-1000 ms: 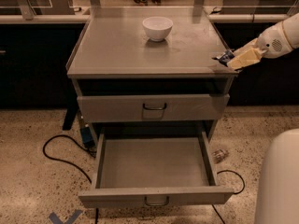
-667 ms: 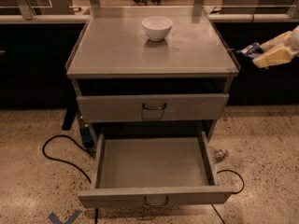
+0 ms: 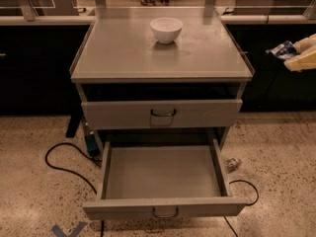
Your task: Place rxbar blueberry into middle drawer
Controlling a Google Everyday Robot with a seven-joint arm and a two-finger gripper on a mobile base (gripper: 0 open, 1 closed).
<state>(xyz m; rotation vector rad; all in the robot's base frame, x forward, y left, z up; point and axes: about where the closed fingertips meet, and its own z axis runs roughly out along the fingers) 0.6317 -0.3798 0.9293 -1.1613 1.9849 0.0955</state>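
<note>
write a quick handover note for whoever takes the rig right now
Gripper: shut on the bar, in the air right of the cabinet top, at the view's right edge.
Middle drawer: pulled open, nothing in it.
Bowl: on the cabinet top.
Done: bar in grasp, drawer open.
Left: carry the bar over the drawer, lower it in, release.

White ceramic bowl [image 3: 166, 29] at rear-centre of the grey metal cabinet top [image 3: 123, 58]; gripper [image 3: 297, 54] clasping the navy-wrapped rxbar blueberry [image 3: 282, 49] beyond its right edge; grey metal middle drawer [image 3: 123, 209] extended below, in front.
</note>
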